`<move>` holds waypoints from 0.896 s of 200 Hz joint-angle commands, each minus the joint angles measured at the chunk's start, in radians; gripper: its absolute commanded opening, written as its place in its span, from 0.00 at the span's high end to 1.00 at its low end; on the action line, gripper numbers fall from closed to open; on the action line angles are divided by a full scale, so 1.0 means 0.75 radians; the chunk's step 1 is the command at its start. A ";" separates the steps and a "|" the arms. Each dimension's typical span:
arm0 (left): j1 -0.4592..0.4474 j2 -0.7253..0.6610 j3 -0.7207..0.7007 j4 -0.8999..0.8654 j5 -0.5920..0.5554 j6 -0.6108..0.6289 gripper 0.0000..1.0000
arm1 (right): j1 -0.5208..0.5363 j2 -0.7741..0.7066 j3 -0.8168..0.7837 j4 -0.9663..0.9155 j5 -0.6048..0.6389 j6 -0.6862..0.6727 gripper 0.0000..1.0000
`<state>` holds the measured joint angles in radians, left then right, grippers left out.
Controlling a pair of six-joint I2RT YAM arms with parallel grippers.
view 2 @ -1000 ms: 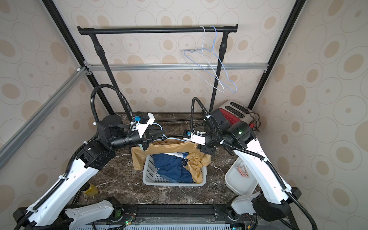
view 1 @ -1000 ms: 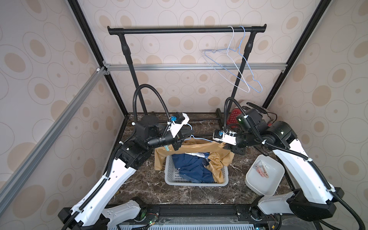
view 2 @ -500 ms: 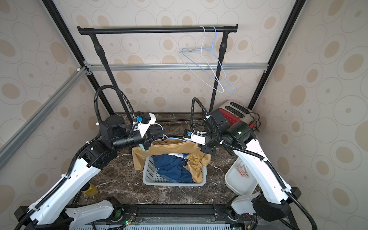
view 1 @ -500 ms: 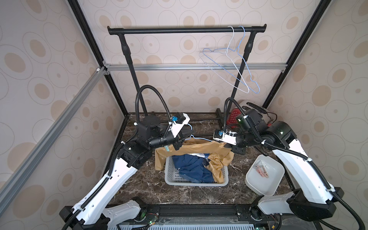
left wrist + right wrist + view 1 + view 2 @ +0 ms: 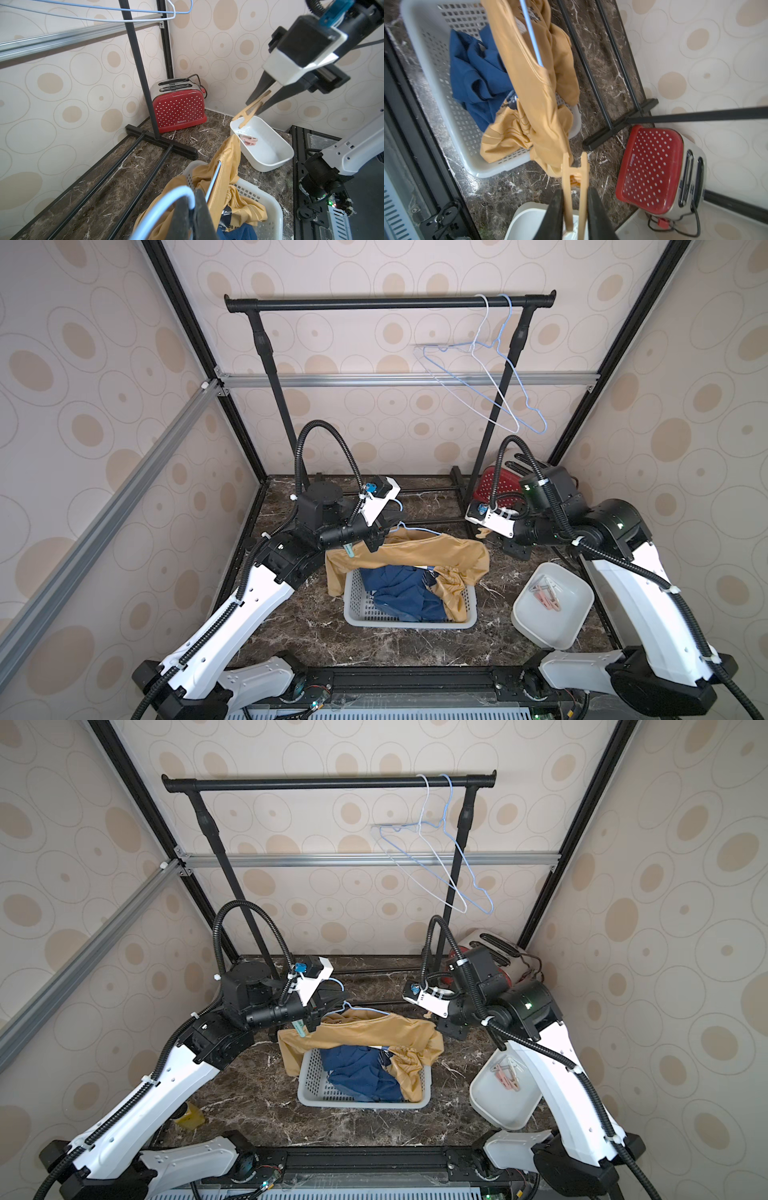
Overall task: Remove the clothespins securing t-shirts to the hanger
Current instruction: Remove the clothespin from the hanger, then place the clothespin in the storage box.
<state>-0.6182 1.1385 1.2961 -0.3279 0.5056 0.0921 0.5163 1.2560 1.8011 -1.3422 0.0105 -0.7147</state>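
My left gripper (image 5: 387, 526) (image 5: 193, 194) is shut on the hook of a light-blue wire hanger (image 5: 162, 199). From the hanger a mustard-yellow t-shirt (image 5: 436, 551) droops over the basket. A teal clothespin (image 5: 348, 550) (image 5: 300, 1029) is clipped on the shirt's shoulder nearest the left arm. My right gripper (image 5: 484, 533) (image 5: 574, 193) is shut on a tan clothespin (image 5: 574, 172) (image 5: 248, 113) and squeezes its handles. That clothespin hangs in the air just off the shirt's other shoulder, clear of the cloth. A blue t-shirt (image 5: 399, 593) lies crumpled in the basket.
A grey perforated basket (image 5: 357, 614) sits mid-floor. A white bin (image 5: 552, 626) holding pinkish clothespins (image 5: 544, 599) stands by the right arm. A red polka-dot toaster (image 5: 503, 485) and the black rack's foot (image 5: 162, 143) are behind. Two bare hangers (image 5: 490, 377) hang on the rail.
My right jaws have narrowed on the tan clothespin. The two bare hangers on the rail have swung a little. My left arm has hardly moved, but my right arm has moved a little away from the shirt.
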 commanded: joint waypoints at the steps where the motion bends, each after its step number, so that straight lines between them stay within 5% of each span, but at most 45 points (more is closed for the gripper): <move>1: -0.004 0.022 0.012 0.057 -0.014 0.013 1.00 | -0.115 -0.091 -0.100 -0.052 0.107 -0.011 0.80; 64: -0.004 0.026 -0.018 0.103 0.034 0.001 1.00 | -0.470 -0.296 -0.751 0.067 0.358 -0.027 0.86; 179: -0.005 0.017 -0.026 0.135 0.088 -0.014 1.00 | -0.764 -0.024 -1.165 0.276 0.468 0.006 0.81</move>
<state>-0.6182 1.1595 1.2587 -0.2752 0.5453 0.0906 -0.0345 1.2091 0.9607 -1.1667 0.3305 -0.7116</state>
